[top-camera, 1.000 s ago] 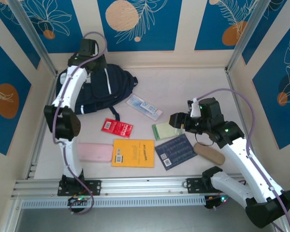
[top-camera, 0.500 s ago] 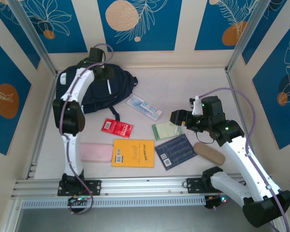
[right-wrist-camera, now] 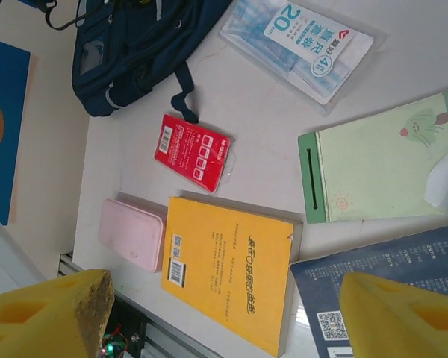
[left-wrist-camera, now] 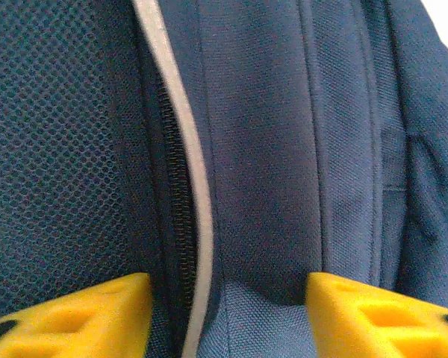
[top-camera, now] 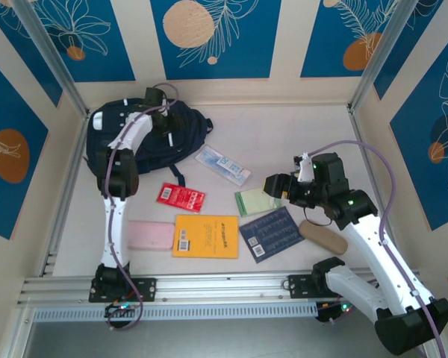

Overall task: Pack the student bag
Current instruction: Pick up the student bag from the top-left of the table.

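- Student bag (top-camera: pixel 181 142): lies at the far-left corner of the counter (top-camera: pixel 299 134), dark navy, thin white stripes; a strap trails toward the middle.
- Left pincer (top-camera: pixel 164 118): down on top of the bag. The wrist view shows its yellow pads (left-wrist-camera: pixel 75 317) released and set apart, one on either side of a fabric ridge carrying white piping and a zipper line. Mesh fabric lies left of that ridge.
- Pink case (top-camera: pixel 148 236): near-left on the counter, just beside the yellow book (top-camera: pixel 206 236).
- Red packet (top-camera: pixel 181 197): between the bag and the yellow book, apart from both.
- Clear packet with blue print (top-camera: pixel 222 165): lies at an angle, right of the bag.
- Green notepad (top-camera: pixel 256 201): centre-right; a white scrap lies at its right edge.
- Dark blue book (top-camera: pixel 272 233): just nearer than the notepad, tilted, and close to the yellow book's right side.
- Right pincer (top-camera: pixel 271 186): hangs above the counter at the notepad's right edge, released, pads wide apart, nothing between them.
- Tan oval case (top-camera: pixel 322 236): right of the dark blue book, partly under the right arm.
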`<state>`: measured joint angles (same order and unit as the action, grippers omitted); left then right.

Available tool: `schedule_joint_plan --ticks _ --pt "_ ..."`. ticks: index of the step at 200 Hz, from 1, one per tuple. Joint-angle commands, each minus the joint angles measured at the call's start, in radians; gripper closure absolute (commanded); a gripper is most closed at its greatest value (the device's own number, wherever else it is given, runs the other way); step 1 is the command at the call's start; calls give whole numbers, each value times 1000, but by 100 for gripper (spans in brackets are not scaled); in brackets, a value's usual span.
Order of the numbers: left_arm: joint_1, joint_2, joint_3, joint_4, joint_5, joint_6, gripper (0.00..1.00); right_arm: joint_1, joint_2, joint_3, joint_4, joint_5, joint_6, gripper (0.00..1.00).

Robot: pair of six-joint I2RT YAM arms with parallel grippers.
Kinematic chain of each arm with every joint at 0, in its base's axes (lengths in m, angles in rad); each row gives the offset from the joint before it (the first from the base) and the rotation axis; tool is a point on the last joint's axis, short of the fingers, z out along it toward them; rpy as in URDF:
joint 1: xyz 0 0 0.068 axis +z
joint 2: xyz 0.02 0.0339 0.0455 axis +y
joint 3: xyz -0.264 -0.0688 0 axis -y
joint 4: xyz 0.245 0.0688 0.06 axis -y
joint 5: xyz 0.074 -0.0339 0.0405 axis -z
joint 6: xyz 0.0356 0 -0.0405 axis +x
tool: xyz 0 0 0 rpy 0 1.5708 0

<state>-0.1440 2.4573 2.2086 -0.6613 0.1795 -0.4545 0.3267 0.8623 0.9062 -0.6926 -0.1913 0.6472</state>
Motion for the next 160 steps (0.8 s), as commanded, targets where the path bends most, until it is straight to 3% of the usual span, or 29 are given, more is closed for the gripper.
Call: schedule_joint_plan --ticks 1,17,50,91,136,160 --pt "3 27 28 35 102 -27 70 -4 -13 -16 -15 -22 1 21" --pt "-1 16 34 39 114 -17 100 -5 -10 -30 4 -31 14 24" --pt "-2 -86 34 17 84 18 100 -2 -5 -25 24 -39 21 27" --pt "-30 -280 18 -70 70 102 100 2 22 61 -37 38 -1 24" --pt "-87 -592 -300 60 124 122 100 2 22 95 -14 -8 -10 24" --pt "-153 -695 -376 41 146 179 100 1 41 106 -25 -2 0 23"
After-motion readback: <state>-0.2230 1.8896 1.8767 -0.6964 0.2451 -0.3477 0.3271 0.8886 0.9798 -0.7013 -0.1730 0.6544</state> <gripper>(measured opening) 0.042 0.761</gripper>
